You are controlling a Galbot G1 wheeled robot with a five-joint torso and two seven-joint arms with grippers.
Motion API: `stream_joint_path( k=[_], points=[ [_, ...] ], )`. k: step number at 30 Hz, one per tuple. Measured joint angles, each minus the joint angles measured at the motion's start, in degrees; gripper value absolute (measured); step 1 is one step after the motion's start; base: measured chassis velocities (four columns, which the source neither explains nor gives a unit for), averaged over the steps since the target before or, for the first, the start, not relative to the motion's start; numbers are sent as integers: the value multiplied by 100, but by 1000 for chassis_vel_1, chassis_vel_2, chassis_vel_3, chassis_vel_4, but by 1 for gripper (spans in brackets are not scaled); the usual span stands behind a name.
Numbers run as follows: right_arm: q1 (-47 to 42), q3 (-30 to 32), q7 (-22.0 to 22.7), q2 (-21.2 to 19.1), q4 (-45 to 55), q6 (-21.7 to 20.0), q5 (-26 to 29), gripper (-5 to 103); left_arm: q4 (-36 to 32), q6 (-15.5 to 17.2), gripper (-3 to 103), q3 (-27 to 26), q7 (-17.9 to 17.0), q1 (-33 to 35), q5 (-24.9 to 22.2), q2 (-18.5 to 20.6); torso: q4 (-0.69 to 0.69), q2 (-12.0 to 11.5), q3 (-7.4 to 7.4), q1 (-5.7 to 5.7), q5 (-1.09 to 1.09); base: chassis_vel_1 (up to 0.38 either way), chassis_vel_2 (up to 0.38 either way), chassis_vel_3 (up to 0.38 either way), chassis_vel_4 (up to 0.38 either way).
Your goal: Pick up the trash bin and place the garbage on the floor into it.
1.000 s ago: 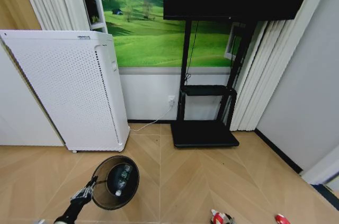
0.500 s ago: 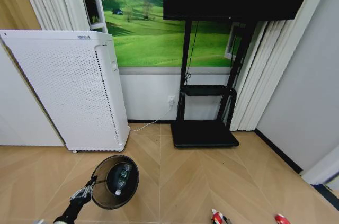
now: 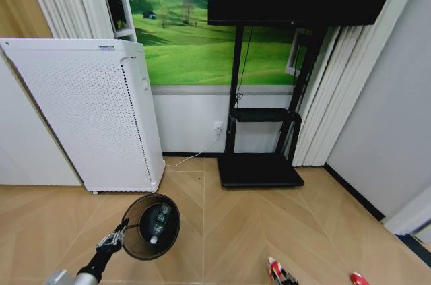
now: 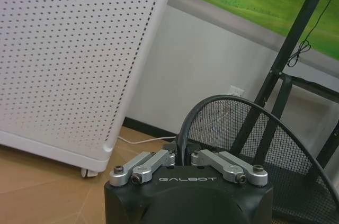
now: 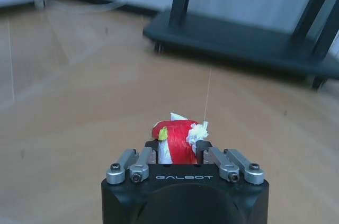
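left fingers [image 4: 183,161] clamped on trash bin [image 3: 151,226] rim, right fingers [image 5: 181,152] gripping red-and-white garbage [image 5: 177,138] above floor [image 5: 79,91]

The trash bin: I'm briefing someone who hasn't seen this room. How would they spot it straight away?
Start at the tall white perforated appliance against the wall. On the floor just in front of it, the left tool grips the rim of the trash bin. It is the only round black wire-mesh basket there, with a bottle lying inside.
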Motion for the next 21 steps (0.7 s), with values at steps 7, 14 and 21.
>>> stream_joint_path(
  k=[7, 14, 21],
  points=[
    [-192, -51, -193, -311, 1708, 220, 870, 34, 422, 20, 7, 720, -530, -805, 343, 158, 6, 1, 0, 0, -1, 0, 0, 0, 0],
    [-231, -156, -619, -366, 2463, 474, 1346, 34, 993, 4, 7, 1827, -573, -1596, 541, 496, -1, 0, 1, 0, 0, 0, 0, 0, 0],
    [-314, -169, -944, -373, 2738, 705, 1504, 34, 1620, -60, 7, 2788, -442, -2597, 532, 621, 0, 0, 0, 0, 1, 0, 0, 0, 0]
  ],
)
